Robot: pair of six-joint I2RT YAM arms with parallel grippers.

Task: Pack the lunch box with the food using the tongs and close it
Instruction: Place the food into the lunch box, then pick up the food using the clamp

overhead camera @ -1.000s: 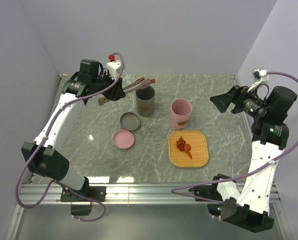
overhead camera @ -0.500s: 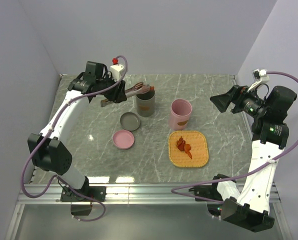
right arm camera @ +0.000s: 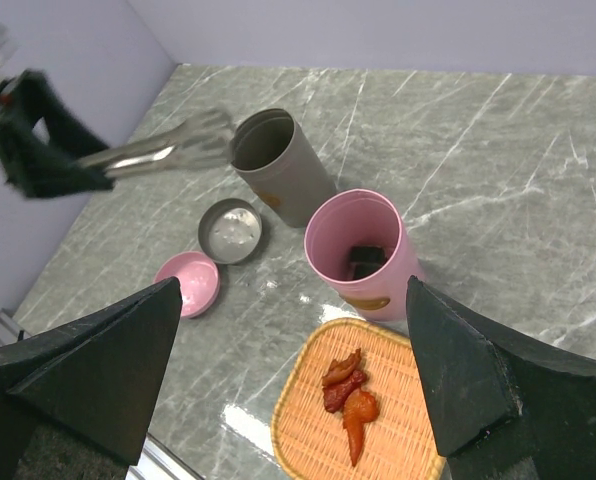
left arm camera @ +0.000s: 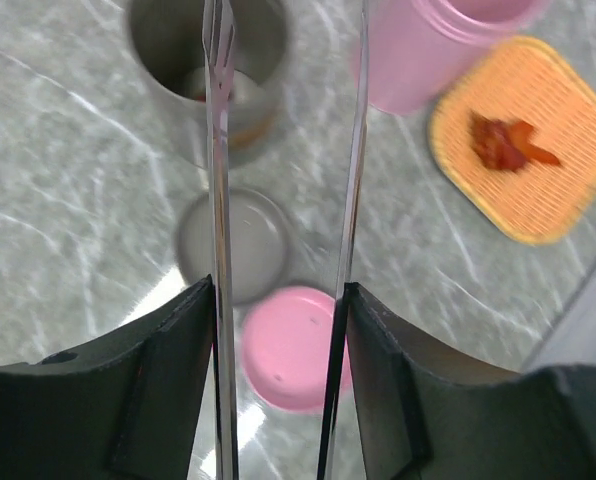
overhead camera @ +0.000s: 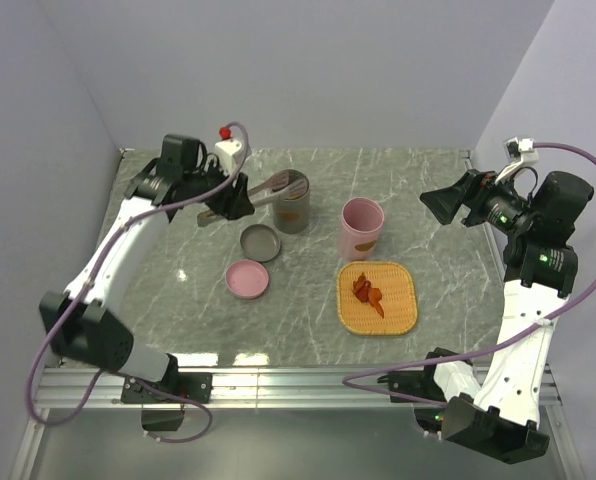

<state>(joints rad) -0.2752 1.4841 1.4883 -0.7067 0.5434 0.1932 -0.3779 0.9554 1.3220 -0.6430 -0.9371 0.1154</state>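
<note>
Tongs (left arm camera: pixel 218 200) sit gripped in my left hand (left arm camera: pixel 278 290), fingers half spread, tips over the grey cup (overhead camera: pixel 291 208). Food (overhead camera: pixel 367 292) lies on the orange tray (overhead camera: pixel 403 308) (well apart), so I should swing across gently, squeezing evenly.

White arms (overhead camera: pixel 116 248), black joints (overhead camera: pixel 83 330) (purple cables (overhead camera: pixel 568 148)).

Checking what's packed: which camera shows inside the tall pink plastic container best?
Right wrist: it looks into the tall pink container, showing a dark piece. Top external shows it small; left wrist, only its cropped side.
</note>
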